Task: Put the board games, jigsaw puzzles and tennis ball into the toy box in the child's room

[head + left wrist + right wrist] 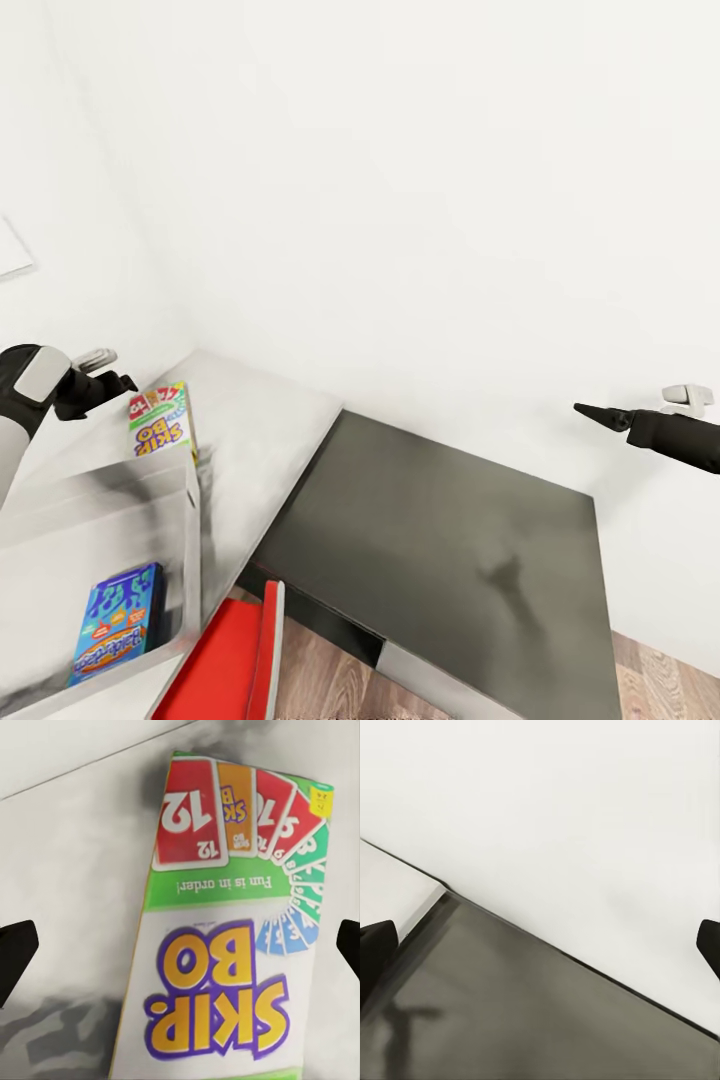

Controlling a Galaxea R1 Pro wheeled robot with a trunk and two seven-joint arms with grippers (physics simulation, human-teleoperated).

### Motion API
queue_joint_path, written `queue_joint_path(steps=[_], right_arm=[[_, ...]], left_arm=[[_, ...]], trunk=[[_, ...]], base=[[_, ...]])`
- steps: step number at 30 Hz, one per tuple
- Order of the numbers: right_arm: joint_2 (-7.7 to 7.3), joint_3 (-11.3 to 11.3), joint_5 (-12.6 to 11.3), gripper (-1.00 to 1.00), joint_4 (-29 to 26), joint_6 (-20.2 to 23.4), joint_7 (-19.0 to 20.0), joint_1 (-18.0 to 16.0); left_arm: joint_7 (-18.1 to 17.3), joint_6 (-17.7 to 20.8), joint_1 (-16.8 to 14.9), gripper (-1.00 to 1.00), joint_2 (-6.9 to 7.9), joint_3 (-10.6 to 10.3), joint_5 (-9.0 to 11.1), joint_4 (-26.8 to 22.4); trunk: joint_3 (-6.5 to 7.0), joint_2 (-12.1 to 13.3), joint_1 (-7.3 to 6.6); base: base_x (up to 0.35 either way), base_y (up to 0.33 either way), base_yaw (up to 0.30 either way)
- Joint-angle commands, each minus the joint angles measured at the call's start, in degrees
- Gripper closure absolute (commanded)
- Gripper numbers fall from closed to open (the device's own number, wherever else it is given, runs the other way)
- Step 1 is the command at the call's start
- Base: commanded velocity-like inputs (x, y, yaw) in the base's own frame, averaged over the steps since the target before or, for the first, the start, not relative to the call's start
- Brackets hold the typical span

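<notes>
I am holding my left gripper [118, 381] at about nine o'clock in the head view, jaws spread wide and gripping nothing; in the left wrist view the two dark fingertips [16, 949] are sitting far apart with the SKIP-BO box [229, 937] lying between them and beyond. I am probably lining up this way so the fingers can close across the box's short width.

The box is lying flat on the pale table [260, 420], just past the far corner of the grey toy box [60, 540]. Its long axis is running away from me toward roughly twelve o'clock, with the red-card end farthest and the printed name reading upside down from my side.

Inside the toy box, the blue game box [115, 620] is resting flat near seven o'clock, so that one seems to be done.

I am keeping my right gripper [600, 413] out at three o'clock, over the dark corner section [450, 540] of the table, its fingertips [375, 949] wide apart and empty, seemingly parked clear of the work. A red chair [225, 660] is standing below the table edge.
</notes>
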Motion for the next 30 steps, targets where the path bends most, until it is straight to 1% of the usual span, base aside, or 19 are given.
queue_joint_path(steps=[1,7,14,16,17,19,22,24,30], right_arm=[[-0.01,-0.05,0.14,-1.00,-0.01,0.24,0.33,-0.05],[-0.01,-0.05,0.14,-1.00,-0.01,0.24,0.33,-0.05],[-0.01,-0.05,0.14,-1.00,-0.01,0.24,0.33,-0.05],[-0.01,-0.05,0.14,-1.00,-0.01,0.24,0.33,-0.05],[-0.01,-0.05,0.14,-1.00,-0.01,0.24,0.33,-0.05],[-0.01,-0.05,0.14,-1.00,-0.01,0.24,0.33,-0.05],[-0.01,-0.05,0.14,-1.00,-0.01,0.24,0.33,-0.05],[-0.01,-0.05,0.14,-1.00,-0.01,0.24,0.33,-0.05],[-0.01,-0.05,0.14,-1.00,-0.01,0.24,0.33,-0.05]], left_arm=[[0.17,0.27,-0.03,-1.00,0.07,-0.26,0.61,-0.06],[-0.30,0.62,-0.03,-1.00,0.10,-0.12,1.00,-0.04],[-2.17,0.86,-0.03,-1.00,0.25,0.16,1.04,-0.04],[-2.62,0.89,-0.04,-1.00,0.71,0.30,1.14,-0.04],[-3.04,1.01,-0.05,-1.00,1.32,0.38,1.22,-0.04],[-3.62,1.20,-0.06,-1.00,1.92,0.43,1.27,-0.04],[-6.14,2.57,-0.10,-1.00,3.56,0.51,1.30,-0.07],[-7.03,3.10,-0.11,-1.00,4.15,0.56,1.33,-0.09],[-7.90,3.74,-0.12,-1.00,4.63,0.59,1.41,-0.12]], trunk=[[-0.34,-0.47,0.23],[-1.97,-2.87,1.55],[-3.88,-5.68,3.08],[-4.42,-6.48,3.52],[-4.69,-6.88,3.74],[-5.24,-7.69,4.18],[-6.06,-8.89,4.84],[-6.60,-9.69,5.28],[-8.23,-12.10,6.60]], base=[[0.000,0.000,0.000],[0.000,0.000,0.000],[0.000,0.000,0.000],[0.000,0.000,0.000],[0.000,0.000,0.000],[0.000,0.000,0.000],[0.000,0.000,0.000],[0.000,0.000,0.000],[0.000,0.000,0.000]])
